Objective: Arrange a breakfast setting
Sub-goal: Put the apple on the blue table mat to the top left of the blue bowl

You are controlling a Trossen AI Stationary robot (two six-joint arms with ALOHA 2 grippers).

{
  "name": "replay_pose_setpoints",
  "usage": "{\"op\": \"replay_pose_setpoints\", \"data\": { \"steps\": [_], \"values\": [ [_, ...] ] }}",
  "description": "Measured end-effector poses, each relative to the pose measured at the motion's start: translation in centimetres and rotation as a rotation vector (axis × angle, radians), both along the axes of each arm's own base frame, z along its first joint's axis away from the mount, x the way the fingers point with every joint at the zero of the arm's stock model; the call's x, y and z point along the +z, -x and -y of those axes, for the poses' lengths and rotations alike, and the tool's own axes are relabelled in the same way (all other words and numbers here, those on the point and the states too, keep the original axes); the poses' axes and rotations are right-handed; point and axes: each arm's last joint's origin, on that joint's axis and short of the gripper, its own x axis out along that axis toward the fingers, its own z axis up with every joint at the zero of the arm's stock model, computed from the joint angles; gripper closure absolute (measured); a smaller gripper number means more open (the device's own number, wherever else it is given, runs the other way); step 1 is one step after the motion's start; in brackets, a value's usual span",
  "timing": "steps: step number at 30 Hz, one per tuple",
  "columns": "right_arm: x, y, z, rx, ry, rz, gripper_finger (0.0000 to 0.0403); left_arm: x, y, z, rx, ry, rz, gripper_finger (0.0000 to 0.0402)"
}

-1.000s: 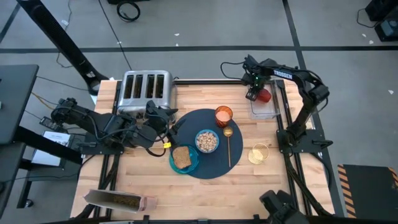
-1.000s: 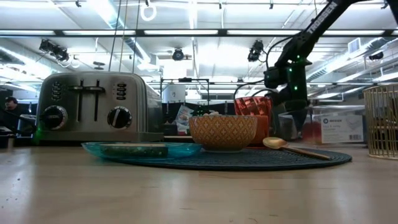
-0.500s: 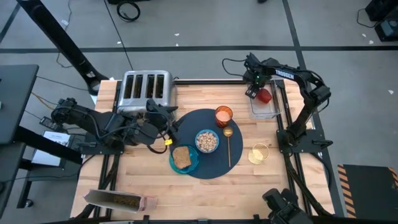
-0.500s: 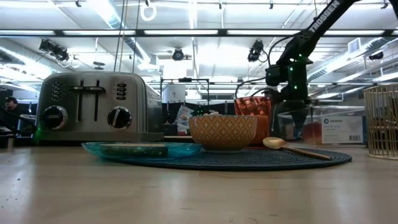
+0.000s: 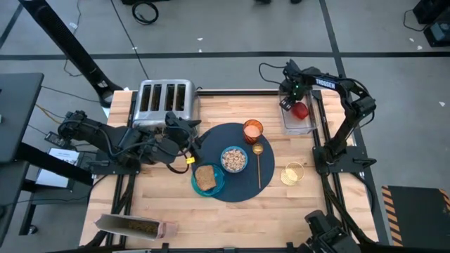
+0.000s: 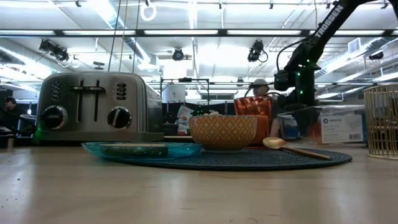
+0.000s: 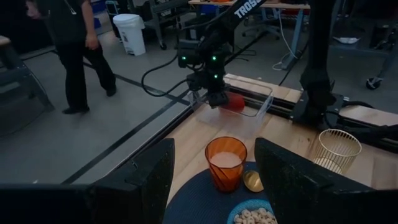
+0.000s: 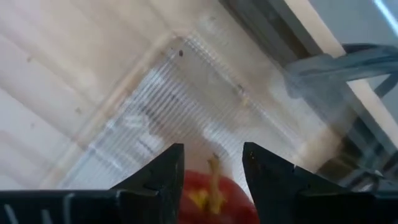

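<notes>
**Meanwhile, the red fruit sits between the right gripper's fingers in the clear bin**

Over the far right corner of the table, the right gripper (image 5: 293,102) reaches into a clear plastic bin (image 5: 298,121), and the red fruit (image 5: 300,109) lies inside that bin. From the right wrist, the fruit (image 8: 210,193) shows between the two dark fingers (image 8: 163,174), stem up; whether they press on it cannot be told.

The dark-blue mat (image 5: 238,184) lies mid-table with the cereal bowl (image 5: 234,159), the orange cup (image 5: 252,131) and the gold spoon (image 5: 258,163) on it. The toast slice (image 5: 205,178) rests on the teal plate (image 5: 214,184), which overlaps the mat's left edge.

The left gripper (image 5: 188,138) waits beside the toaster (image 5: 164,102), its fingers spread apart. A gold wire cup (image 5: 291,173) stands right of the mat.
</notes>
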Motion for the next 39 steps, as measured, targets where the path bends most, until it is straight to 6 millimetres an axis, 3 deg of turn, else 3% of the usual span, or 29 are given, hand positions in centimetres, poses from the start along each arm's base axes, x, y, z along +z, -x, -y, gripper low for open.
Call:
{"op": "replay_pose_setpoints", "data": {
  "steps": [13, 19, 25, 31, 39],
  "values": [
    [-0.1, 0.2, 0.2, -0.019, 0.020, -0.005, 0.0273, 0.1, -0.1, -0.1, 0.004, 0.006, 0.017, 0.0173],
    [-0.1, 0.2, 0.2, -0.043, 0.018, -0.004, 0.0318, 0.2, -0.1, -0.1, 0.004, 0.010, 0.027, 0.0173],
    [-0.1, 0.2, 0.2, -0.046, 0.019, -0.005, 0.0387, 0.3, -0.1, -0.1, 0.004, 0.011, 0.030, 0.0173],
    [0.0, 0.2, 0.1, -0.053, 0.023, 0.000, 0.0388, 0.3, -0.1, -0.1, 0.004, 0.013, 0.032, 0.0173],
    [2.1, 0.5, -0.5, -0.049, 0.080, 0.051, 0.0391, 0.3, -0.1, -0.1, 0.004, 0.012, 0.031, 0.0173]
  ]
}}
